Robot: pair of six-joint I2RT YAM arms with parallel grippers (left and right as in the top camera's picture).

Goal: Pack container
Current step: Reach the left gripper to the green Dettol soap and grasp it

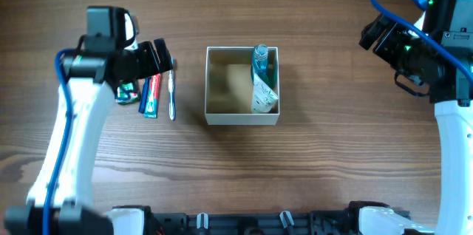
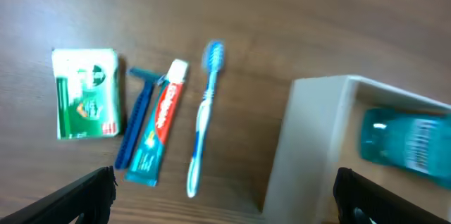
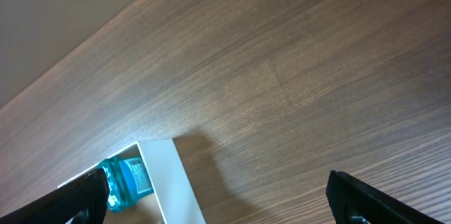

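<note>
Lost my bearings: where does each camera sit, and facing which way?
Overhead: above the table, straight down on the container; left arm and right arm show.
Left wrist: on the left gripper, facing down at the toothbrush and container wall; open fingertips show.
Right wrist: on the right gripper, tilted across the table; open fingertips show.
Shared: all see the blue bottle.

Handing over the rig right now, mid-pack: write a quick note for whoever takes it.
Left end effector open, empty, hovering left of the container.
Right end effector open, empty, out to the container's right.
Done: blue bottle lies inside the container, along its right wall.
Left to pack: green packet, razor, toothpaste and toothbrush, side by side on the table left of the container.
</note>
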